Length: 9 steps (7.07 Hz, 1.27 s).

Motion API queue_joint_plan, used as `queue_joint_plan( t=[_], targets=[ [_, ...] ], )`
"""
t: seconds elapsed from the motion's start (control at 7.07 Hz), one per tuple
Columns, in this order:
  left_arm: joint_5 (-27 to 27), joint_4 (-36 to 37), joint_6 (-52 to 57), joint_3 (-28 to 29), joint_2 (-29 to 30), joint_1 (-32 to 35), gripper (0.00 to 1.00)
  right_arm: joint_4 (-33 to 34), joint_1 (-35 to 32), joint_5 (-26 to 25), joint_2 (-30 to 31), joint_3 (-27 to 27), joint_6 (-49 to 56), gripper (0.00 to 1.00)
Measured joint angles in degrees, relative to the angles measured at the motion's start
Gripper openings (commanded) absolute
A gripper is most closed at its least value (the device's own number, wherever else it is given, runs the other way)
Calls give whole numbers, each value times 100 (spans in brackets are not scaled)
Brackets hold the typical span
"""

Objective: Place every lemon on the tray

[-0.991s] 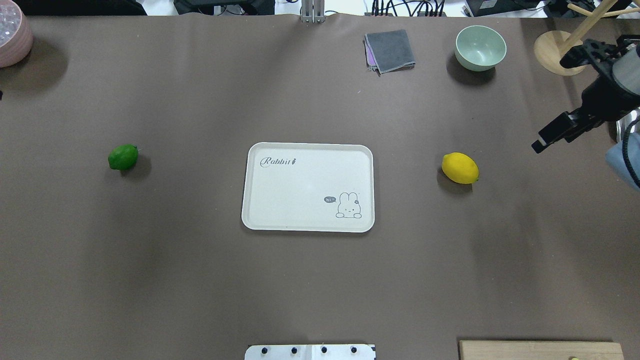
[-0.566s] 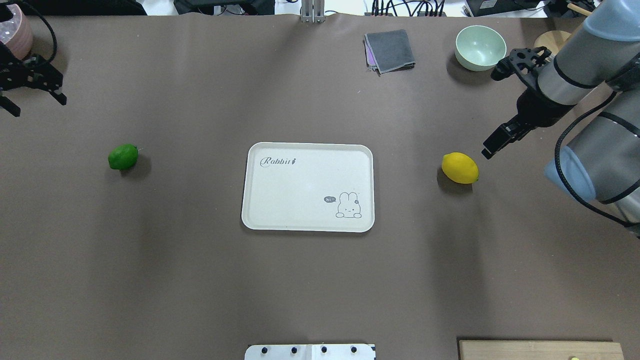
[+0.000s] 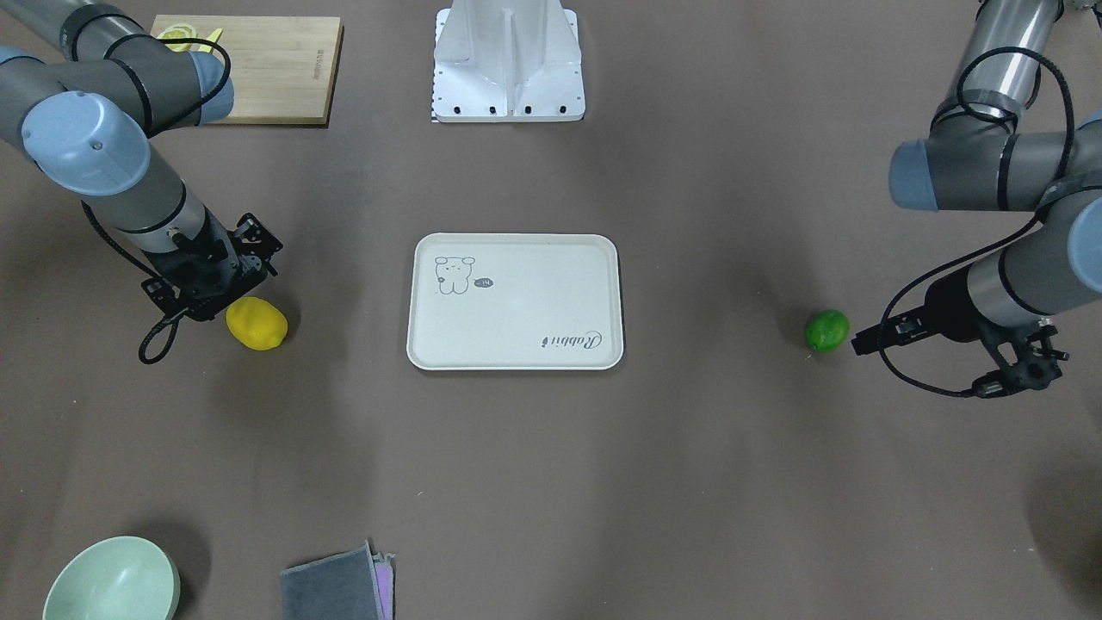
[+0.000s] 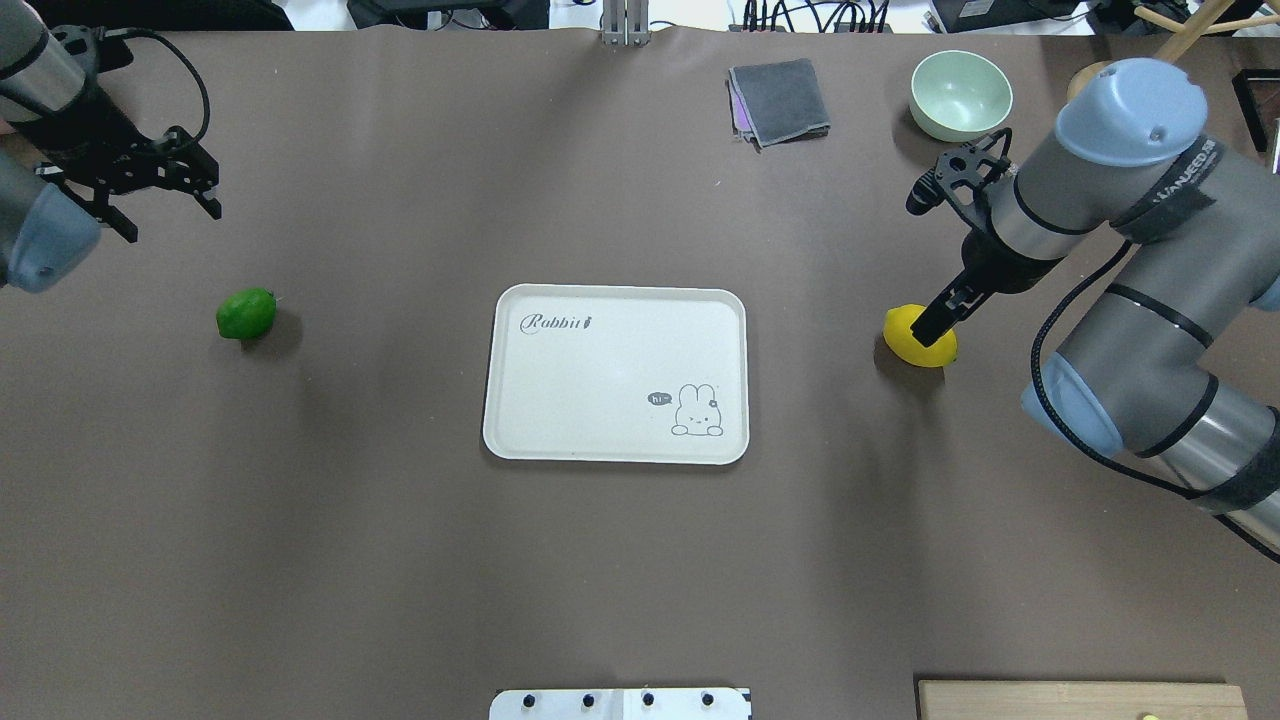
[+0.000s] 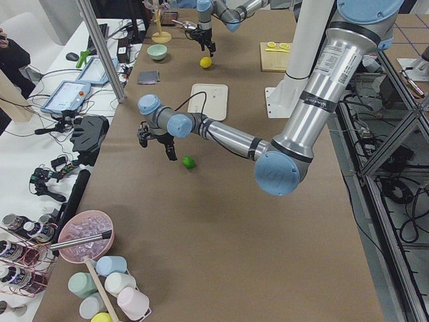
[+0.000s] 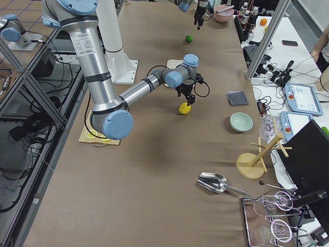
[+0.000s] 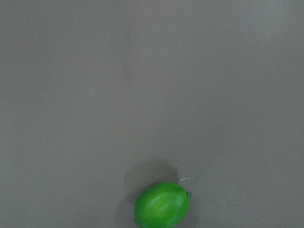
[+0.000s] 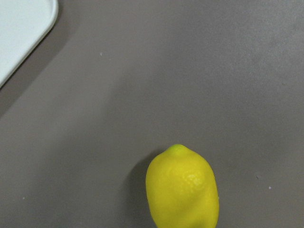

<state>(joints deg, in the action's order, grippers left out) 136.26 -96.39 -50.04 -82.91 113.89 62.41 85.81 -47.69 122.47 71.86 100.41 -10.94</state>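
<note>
Brown paper covers the table (image 4: 400, 560), and the off-white tray (image 4: 600, 360) lies flat at its middle, just ahead of the robot's white base plate (image 3: 508, 60). Both fruits lie off the tray. The yellow lemon (image 4: 908, 345) rests on the paper well apart from the tray on the robot's right, the green lemon (image 4: 246, 314) farther off on its left. The stretch between each fruit and the tray is plain brown paper.

The right gripper (image 4: 955, 178) hangs above the yellow lemon with its fingers spread, holding nothing. In the overhead view a black bar on its wrist covers part of that fruit. The left gripper (image 4: 170, 222) hovers spread and unloaded too, out beyond the green lemon on its far, outer side rather than over it.

A mint bowl (image 4: 961, 93) and a folded grey cloth (image 4: 781, 100) sit near the far edge, beyond the yellow lemon. A wooden cutting board (image 3: 275, 69) carrying lemon slices (image 3: 176, 36) lies at the near edge on the robot's right.
</note>
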Motion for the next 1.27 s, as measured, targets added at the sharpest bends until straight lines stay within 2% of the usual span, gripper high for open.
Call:
queue_joint_plan(
  t=[0.28, 0.99, 1.13, 1.27],
  targets=[
    [-308, -547, -211, 229, -50, -318, 97, -426, -153, 289, -25, -443, 11, 99],
    [-420, -1331, -617, 257, -327, -652, 94, -630, -109, 528, -273, -1093, 105, 99],
    [-451, -1463, -651, 250, -402, -680, 91, -640, -64, 515, -285, -1148, 150, 93],
    [-468, -1587, -716, 240, -478, -700, 88, -643, -32, 511, -303, -1219, 218, 66]
  ],
)
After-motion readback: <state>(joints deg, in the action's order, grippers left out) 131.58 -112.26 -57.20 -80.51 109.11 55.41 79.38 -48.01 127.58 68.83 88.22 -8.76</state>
